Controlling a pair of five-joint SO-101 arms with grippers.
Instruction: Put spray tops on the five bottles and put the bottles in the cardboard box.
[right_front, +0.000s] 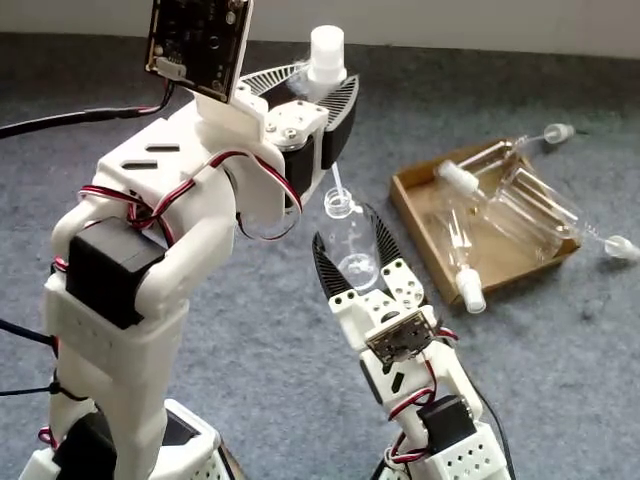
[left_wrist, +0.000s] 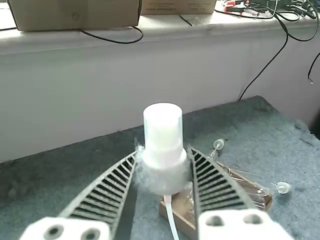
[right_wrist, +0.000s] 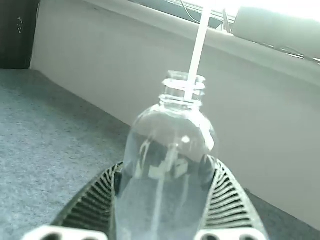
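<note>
1. The left gripper is closed tight on a white spray top, held up in the air; its thin tube hangs down.
2. The right gripper squeezes a clear bottle, mouth up; the tube's end goes into that mouth; the white cap sits well above the neck.
3. The cardboard box lies on the right side of the grey carpet, apart from both arms; more clear bottles with tops lie in it; some tops poke over its edges.
</note>
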